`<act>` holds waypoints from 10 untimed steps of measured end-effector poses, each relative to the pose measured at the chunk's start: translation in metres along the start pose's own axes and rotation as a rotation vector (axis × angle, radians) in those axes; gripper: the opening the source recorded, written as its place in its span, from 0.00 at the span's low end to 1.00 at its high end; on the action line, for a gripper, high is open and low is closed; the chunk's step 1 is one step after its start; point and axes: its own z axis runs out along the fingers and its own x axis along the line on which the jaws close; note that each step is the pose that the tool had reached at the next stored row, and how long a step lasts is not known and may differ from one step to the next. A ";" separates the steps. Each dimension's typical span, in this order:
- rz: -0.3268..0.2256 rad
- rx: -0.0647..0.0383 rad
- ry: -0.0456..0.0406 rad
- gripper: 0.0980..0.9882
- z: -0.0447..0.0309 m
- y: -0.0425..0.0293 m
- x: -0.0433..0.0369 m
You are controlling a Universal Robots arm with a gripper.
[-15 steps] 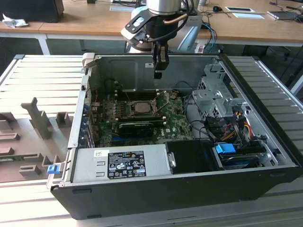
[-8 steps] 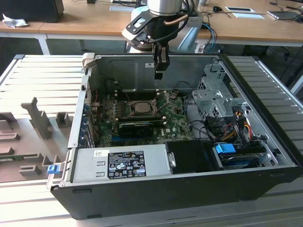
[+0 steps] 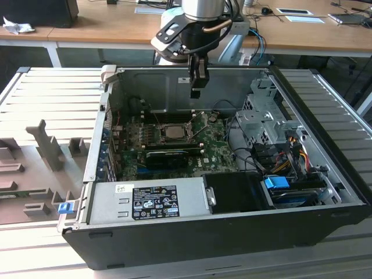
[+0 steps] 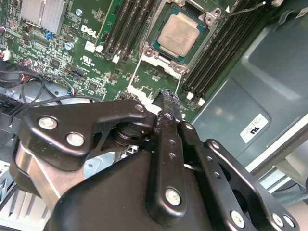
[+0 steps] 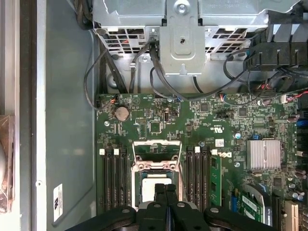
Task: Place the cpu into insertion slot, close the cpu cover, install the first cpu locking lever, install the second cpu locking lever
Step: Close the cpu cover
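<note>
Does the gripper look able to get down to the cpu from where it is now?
Likely yes. The gripper hangs above the open case with its fingers shut, and the cpu lies face-up in the insertion slot with nothing lying across its face.

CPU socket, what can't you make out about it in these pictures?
- First wrist view: the gripper covers part of the cpu and the near end of the socket.
- Exterior view: the socket is too small to show the latching in fine detail.
- Second wrist view: the gripper hides the board beside the socket.
</note>
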 end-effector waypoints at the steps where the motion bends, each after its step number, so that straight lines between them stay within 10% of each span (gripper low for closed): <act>1: 0.000 0.000 0.0001 0.01 0.0004 0.0002 0.0000; 10: 0.000 0.000 -0.0001 0.01 0.0104 0.0085 0.0001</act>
